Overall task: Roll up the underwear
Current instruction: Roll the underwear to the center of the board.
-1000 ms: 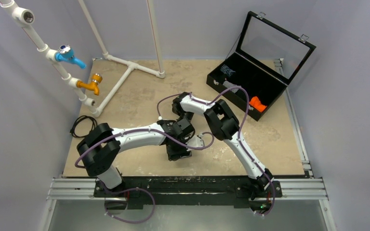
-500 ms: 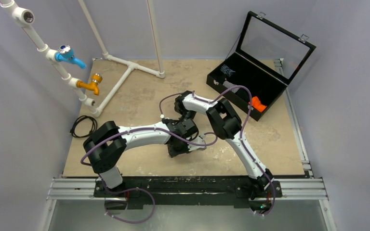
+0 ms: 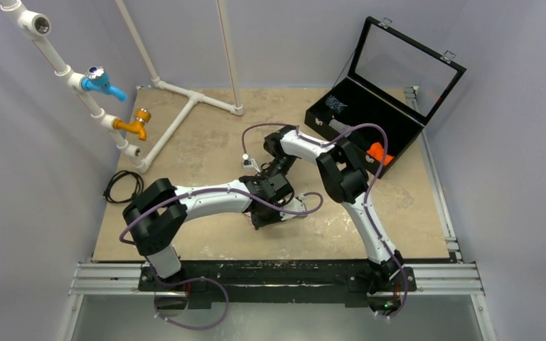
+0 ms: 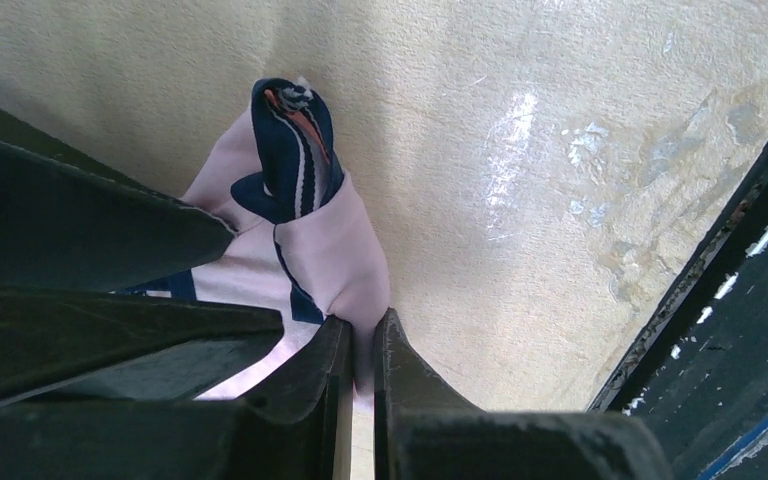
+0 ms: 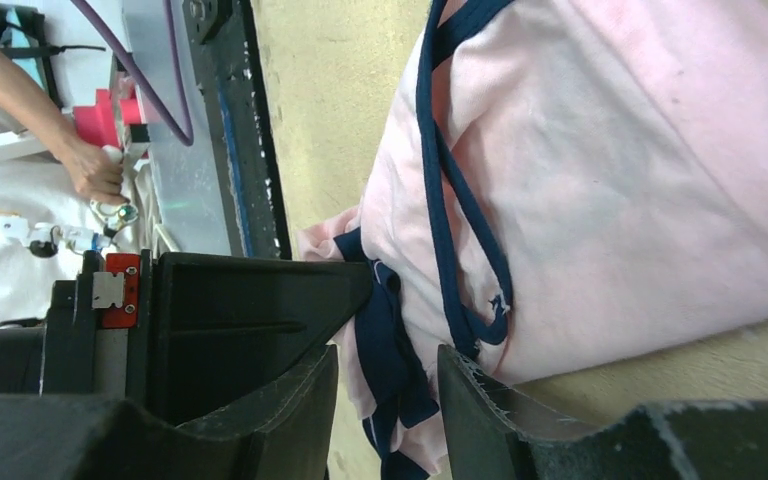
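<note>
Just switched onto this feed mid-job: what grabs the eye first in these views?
The pale pink underwear with navy trim lies bunched at the middle of the table. The left pincer is shut on a fold of it, and the right pincer stands open over its edge. At the far right, an open black case holds an orange rolled cloth.

It looks like a robot laboratory cell; plain grey walls (image 3: pixel 35 213) enclose a worn board table (image 3: pixel 206 142); an aluminium rail (image 3: pixel 106 278) runs along the lower edge; a white pipe frame with taps (image 3: pixel 64 67) stands at upper left.
</note>
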Action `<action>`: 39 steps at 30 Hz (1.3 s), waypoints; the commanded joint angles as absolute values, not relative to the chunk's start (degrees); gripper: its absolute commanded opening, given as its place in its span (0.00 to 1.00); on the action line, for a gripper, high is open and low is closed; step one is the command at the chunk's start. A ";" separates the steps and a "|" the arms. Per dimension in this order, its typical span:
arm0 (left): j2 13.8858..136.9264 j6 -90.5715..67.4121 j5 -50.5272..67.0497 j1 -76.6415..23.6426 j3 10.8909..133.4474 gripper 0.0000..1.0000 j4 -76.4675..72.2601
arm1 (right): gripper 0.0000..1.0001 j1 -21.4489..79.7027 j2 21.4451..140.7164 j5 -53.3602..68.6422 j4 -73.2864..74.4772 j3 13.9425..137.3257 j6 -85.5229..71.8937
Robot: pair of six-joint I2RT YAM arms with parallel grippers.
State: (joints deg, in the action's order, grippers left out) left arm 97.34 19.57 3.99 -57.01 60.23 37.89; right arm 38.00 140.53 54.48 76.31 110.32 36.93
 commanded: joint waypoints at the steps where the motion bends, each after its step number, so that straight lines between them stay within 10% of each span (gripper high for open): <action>1: 96.85 21.04 4.67 -57.13 59.53 0.00 35.94 | 0.43 36.65 136.92 53.53 70.50 109.45 38.70; 39: 98.57 24.28 4.88 -59.15 61.02 0.00 36.64 | 0.45 36.59 141.51 63.06 68.35 113.50 39.11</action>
